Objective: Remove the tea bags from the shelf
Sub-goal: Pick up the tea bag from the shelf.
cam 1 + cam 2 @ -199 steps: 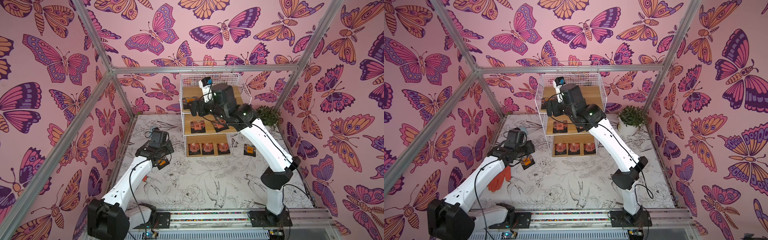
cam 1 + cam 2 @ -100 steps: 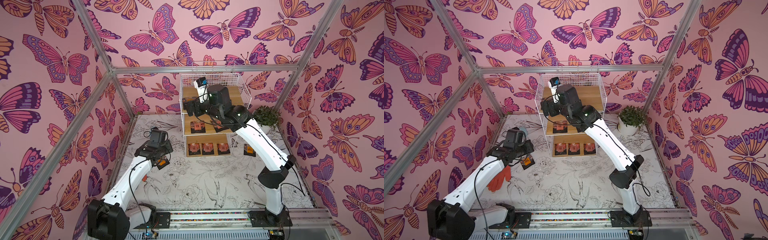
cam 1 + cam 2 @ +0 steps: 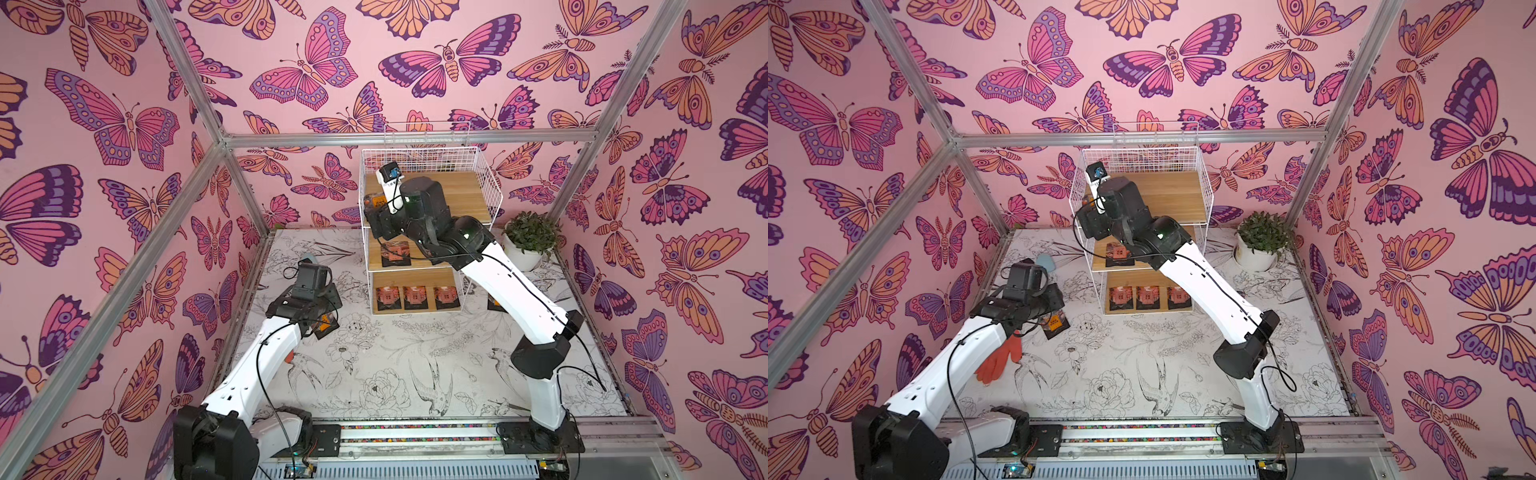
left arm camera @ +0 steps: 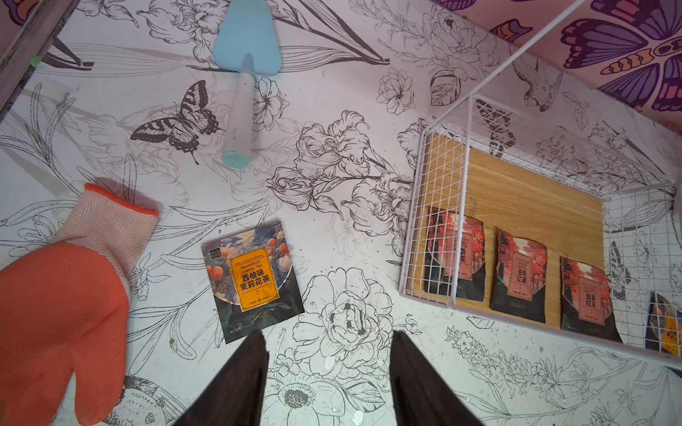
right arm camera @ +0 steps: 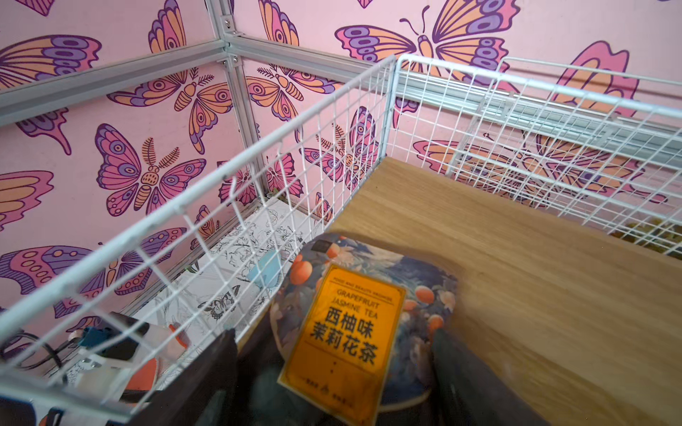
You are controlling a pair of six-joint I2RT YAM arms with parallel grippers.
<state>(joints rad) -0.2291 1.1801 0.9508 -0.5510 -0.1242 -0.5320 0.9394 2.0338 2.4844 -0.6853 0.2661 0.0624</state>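
The white wire shelf (image 3: 490,183) with wooden boards stands at the back. On its top tier lies an orange-label tea bag (image 5: 350,332), at the left edge by the wire side. My right gripper (image 5: 334,337) straddles it, open, one finger on each side. Two pink-label tea bags lie on the middle tier and three tea bags (image 3: 417,297) on the bottom tier. My left gripper (image 4: 327,333) hangs open and empty over the table. Beside its finger an orange-label tea bag (image 4: 254,280) lies on the table.
An orange glove (image 4: 62,306) and a blue trowel (image 4: 243,73) lie on the table near the left arm. A potted plant (image 3: 528,245) stands right of the shelf. Another tea bag (image 3: 494,303) lies on the table behind the right arm.
My right gripper has moved left along the top tier to the orange-label tea bag, and its jaws have narrowed somewhat. The left arm has stayed still.
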